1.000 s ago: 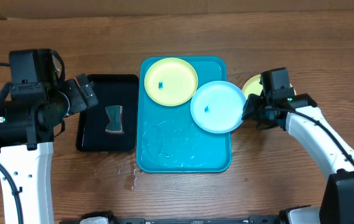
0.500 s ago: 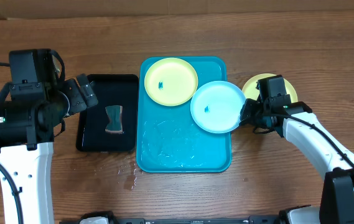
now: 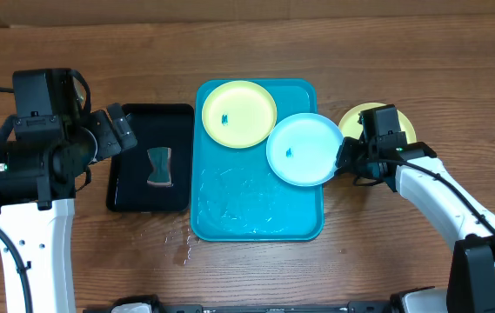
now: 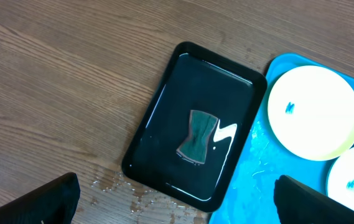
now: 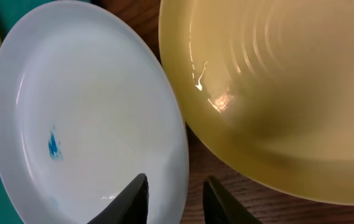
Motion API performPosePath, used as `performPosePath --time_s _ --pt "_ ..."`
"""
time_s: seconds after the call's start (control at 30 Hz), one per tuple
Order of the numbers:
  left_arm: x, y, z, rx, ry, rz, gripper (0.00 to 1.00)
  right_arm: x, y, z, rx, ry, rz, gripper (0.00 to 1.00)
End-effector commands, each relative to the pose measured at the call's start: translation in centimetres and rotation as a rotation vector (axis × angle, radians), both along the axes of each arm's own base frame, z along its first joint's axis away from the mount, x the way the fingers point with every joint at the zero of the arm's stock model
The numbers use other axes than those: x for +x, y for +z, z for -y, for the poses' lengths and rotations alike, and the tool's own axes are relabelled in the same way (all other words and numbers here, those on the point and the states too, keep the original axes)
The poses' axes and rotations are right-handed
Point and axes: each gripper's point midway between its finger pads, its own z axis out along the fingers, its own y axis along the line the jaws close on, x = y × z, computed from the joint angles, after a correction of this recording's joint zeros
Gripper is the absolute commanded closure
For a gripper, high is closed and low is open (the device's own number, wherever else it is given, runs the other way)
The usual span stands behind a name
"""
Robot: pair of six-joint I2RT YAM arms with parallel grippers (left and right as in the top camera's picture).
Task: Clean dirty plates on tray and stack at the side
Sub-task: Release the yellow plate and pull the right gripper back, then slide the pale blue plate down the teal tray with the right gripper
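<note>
The bright cyan tray point(image 3: 256, 209) holds a pale yellow-green plate point(image 3: 239, 113) with a blue smudge at its far end. A light cyan plate point(image 3: 304, 149), also smudged, overhangs the tray's right rim. A second yellow-green plate point(image 3: 404, 128) lies on the table to the right. My right gripper point(image 3: 349, 159) is closing, its fingers point(image 5: 175, 186) on either side of the cyan plate's point(image 5: 89, 112) right rim, with the yellow plate point(image 5: 276, 87) just beyond. My left gripper point(image 4: 177, 190) is wide open and empty, high above the black tray.
A smaller black tray point(image 3: 134, 196) left of the cyan tray holds water and a dark sponge point(image 3: 159, 168), also in the left wrist view point(image 4: 197, 135). Water drops point(image 3: 182, 248) lie on the wood near the trays' front corners. The cyan tray's near half is wet.
My right gripper stayed at the cyan plate's right rim and closed a little. The left arm has not moved.
</note>
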Motion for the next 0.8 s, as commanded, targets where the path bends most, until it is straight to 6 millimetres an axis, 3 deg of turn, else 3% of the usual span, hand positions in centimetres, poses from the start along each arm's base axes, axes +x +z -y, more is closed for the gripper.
performPosePath --time_s 0.0,0.37,0.5,0.77 --pt "0.2 0.6 0.3 -0.015 0.005 0.022 0.00 -0.1 -0.3 -0.3 0.006 0.003 -0.004 0.70" --pt "0.2 0.6 0.3 -0.015 0.005 0.022 0.00 -0.1 -1.9 -0.3 -0.001 0.003 -0.041 0.72" --pt "0.2 0.6 0.3 -0.015 0.005 0.022 0.00 0.2 -1.9 -0.4 0.002 0.003 -0.029 0.96" --pt "0.2 0.6 0.3 -0.015 0.005 0.022 0.00 -0.2 -0.4 -0.3 0.001 0.005 -0.052 0.96"
